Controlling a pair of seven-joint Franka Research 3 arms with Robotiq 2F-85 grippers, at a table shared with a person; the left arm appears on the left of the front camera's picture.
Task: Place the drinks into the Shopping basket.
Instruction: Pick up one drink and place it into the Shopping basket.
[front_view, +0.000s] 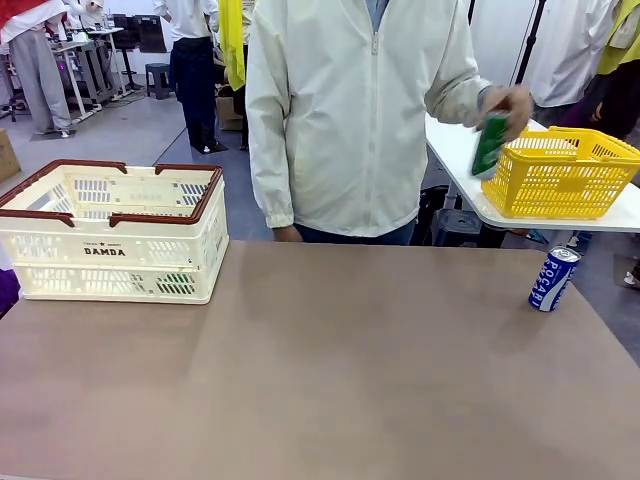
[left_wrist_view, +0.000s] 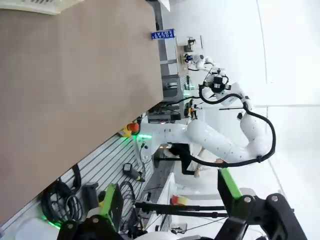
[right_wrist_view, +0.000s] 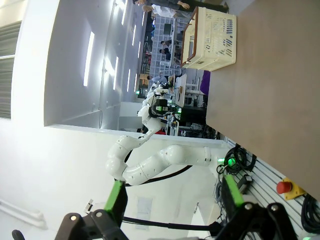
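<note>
The cream-white Shopping basket (front_view: 110, 245) with a brown rim stands on the table's left side; something green shows low through its slots (front_view: 175, 285). One blue drink can (front_view: 553, 279) stands tilted near the table's right edge and also appears in the left wrist view (left_wrist_view: 163, 34). A person's hand (front_view: 512, 103) holds a green drink can (front_view: 489, 143) in the air beside the yellow basket. My left gripper (left_wrist_view: 170, 200) is open and holds nothing, well away from the table. My right gripper (right_wrist_view: 175, 197) is likewise open and holds nothing, with the Shopping basket (right_wrist_view: 210, 37) far ahead.
A bright yellow mesh basket (front_view: 560, 172) sits on a white side table (front_view: 455, 150) at the far right. The person stands at the brown table's (front_view: 320, 370) far edge. A red stop button (right_wrist_view: 285, 187) is at the robot's base.
</note>
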